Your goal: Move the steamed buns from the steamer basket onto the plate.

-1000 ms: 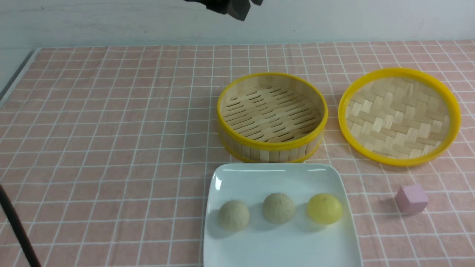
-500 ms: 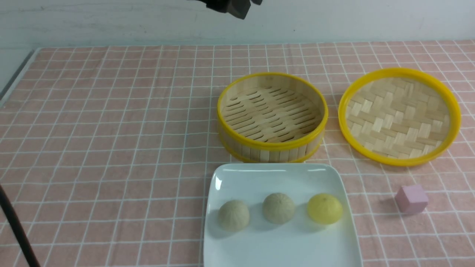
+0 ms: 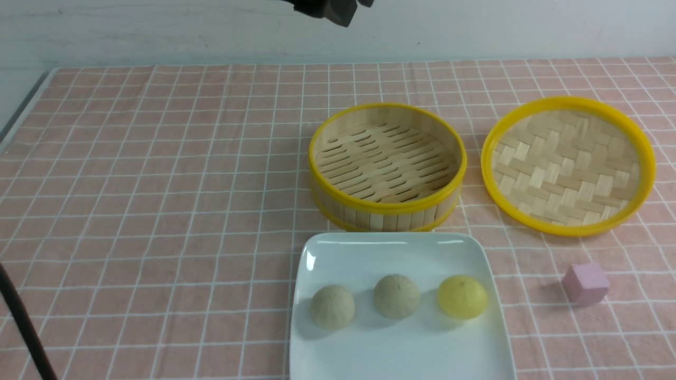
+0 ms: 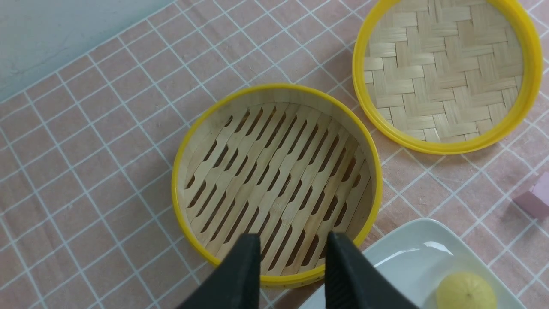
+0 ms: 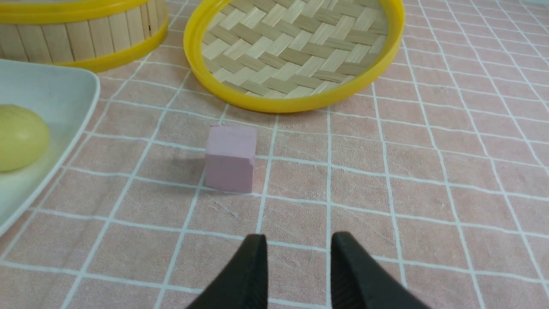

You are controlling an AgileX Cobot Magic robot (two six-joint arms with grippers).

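Note:
Three steamed buns lie in a row on the white plate (image 3: 391, 253): two beige ones (image 3: 332, 306) (image 3: 397, 295) and a yellow one (image 3: 462, 296). Behind the plate the steamer basket (image 3: 385, 161) stands with nothing in it. High above the basket's (image 4: 274, 163) near rim, my left gripper (image 4: 294, 238) is open and holds nothing; the yellow bun (image 4: 466, 291) and a plate corner (image 4: 411, 262) show beside it. Low over the cloth, my right gripper (image 5: 299, 238) is open and holds nothing. It is on the near side of a pink cube (image 5: 230, 156), right of the plate (image 5: 43, 86).
A shallow yellow-rimmed woven tray (image 3: 567, 163) lies right of the basket. The pink cube (image 3: 585, 283) sits right of the plate. A dark arm part (image 3: 327, 8) hangs at the top edge, and a dark cable (image 3: 21, 327) crosses the lower left corner.
The dark arm part at the top edge has barely moved. The buns, basket, plate and cube have not moved.

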